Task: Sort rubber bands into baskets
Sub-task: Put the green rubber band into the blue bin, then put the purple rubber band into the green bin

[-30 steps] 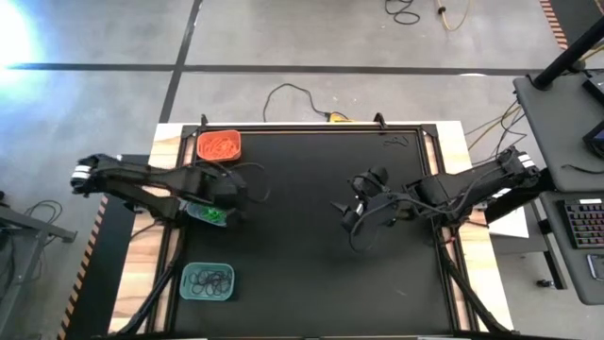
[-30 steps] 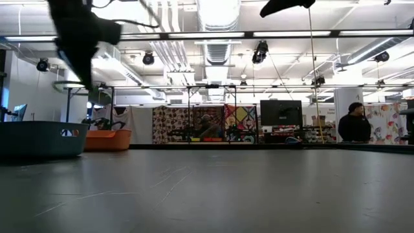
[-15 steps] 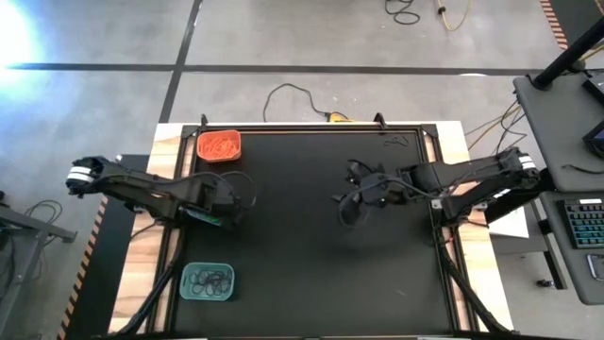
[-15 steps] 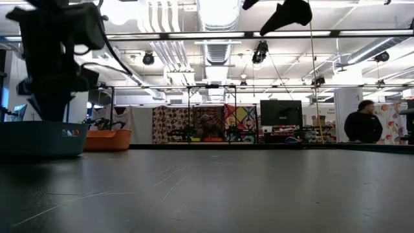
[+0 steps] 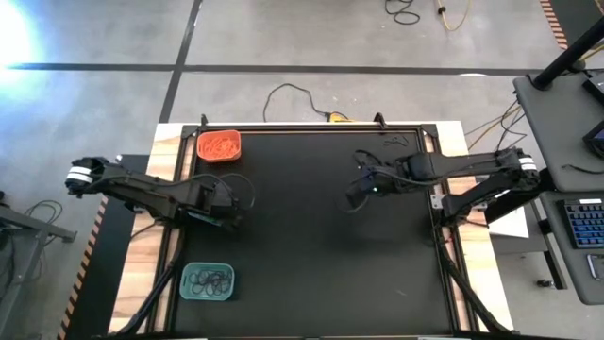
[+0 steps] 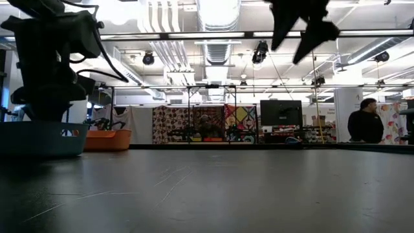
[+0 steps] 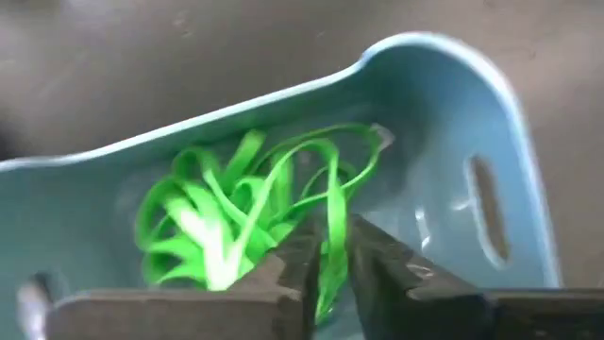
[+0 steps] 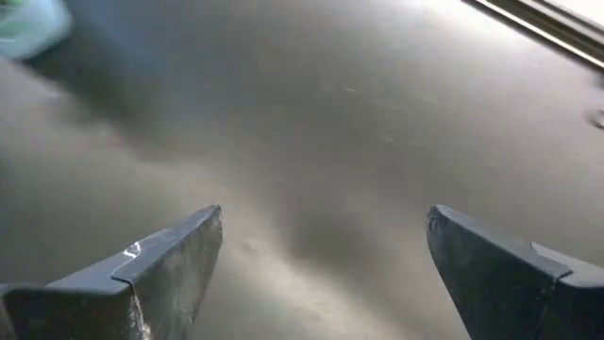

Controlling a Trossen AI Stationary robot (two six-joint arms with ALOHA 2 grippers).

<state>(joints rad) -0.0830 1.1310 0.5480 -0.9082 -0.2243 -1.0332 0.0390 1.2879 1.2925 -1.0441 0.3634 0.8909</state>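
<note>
Left gripper point(image 7: 326, 255) jaws pinch green rubber band point(image 7: 332, 203), seen only by wrist; right gripper point(image 8: 326, 247) jaws spread.

You have 3 baskets along the table's point(image 5: 311, 283) left edge: 1 point(image 5: 218, 145) far corner, 1 point(image 7: 453, 142) mid-edge holding bands point(image 7: 245, 203), 1 point(image 5: 207, 281) near.

From above I see my left gripper point(image 5: 225, 210) low over the middle basket point(image 5: 200, 215), hiding most of it. The orange basket point(image 5: 218, 145) sits at the far corner, the teal basket point(image 5: 207, 281) of black bands point(image 5: 208, 280) nearest. My right gripper point(image 5: 357, 189) hovers mid-table.
</note>
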